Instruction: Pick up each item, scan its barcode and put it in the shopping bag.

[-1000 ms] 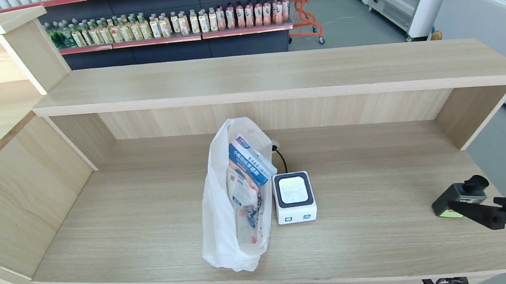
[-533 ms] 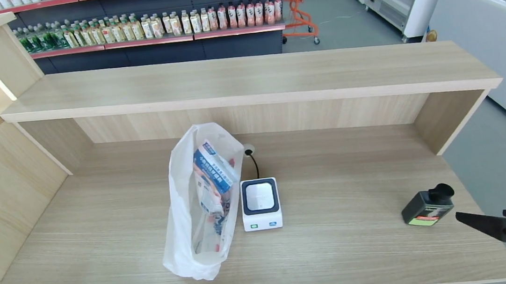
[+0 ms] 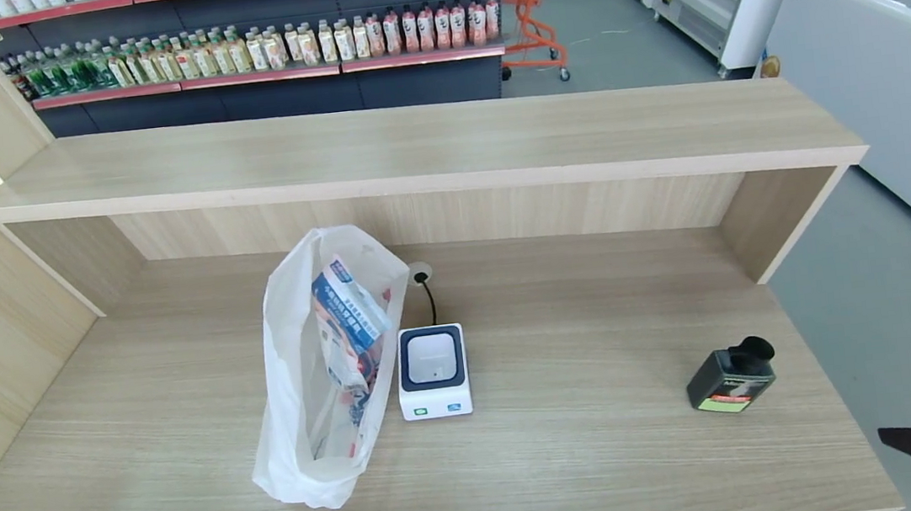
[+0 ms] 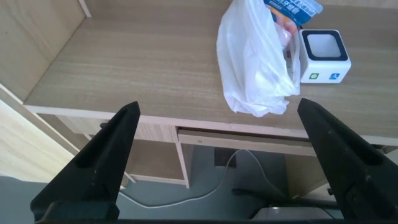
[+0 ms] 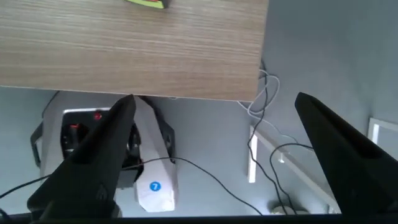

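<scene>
A white plastic shopping bag (image 3: 295,425) stands left of centre on the wooden counter (image 3: 583,344), open at the top, with a blue-and-white packet (image 3: 348,317) inside. Right beside it sits the white barcode scanner (image 3: 432,370). A small black bottle (image 3: 731,377) with a green label lies near the counter's right end. My right gripper (image 5: 214,99) is open, off the counter's front right corner, below and to the right of the bottle. My left gripper (image 4: 217,104) is open too, held in front of the counter, well above the height of its top, with the bag (image 4: 255,62) and scanner (image 4: 323,56) beyond it.
A raised ledge (image 3: 410,146) runs along the back, with side walls (image 3: 790,216) at both ends. The scanner's black cable (image 3: 428,296) goes to a hole behind it. A drawer front (image 4: 242,142) lies under the counter edge. Drink shelves (image 3: 256,52) and freezers (image 3: 864,35) stand beyond.
The head camera has turned right, shifting the whole picture left. My right gripper has drawn back from the black bottle to beyond the counter's front right corner. The bottle stays on the counter.
</scene>
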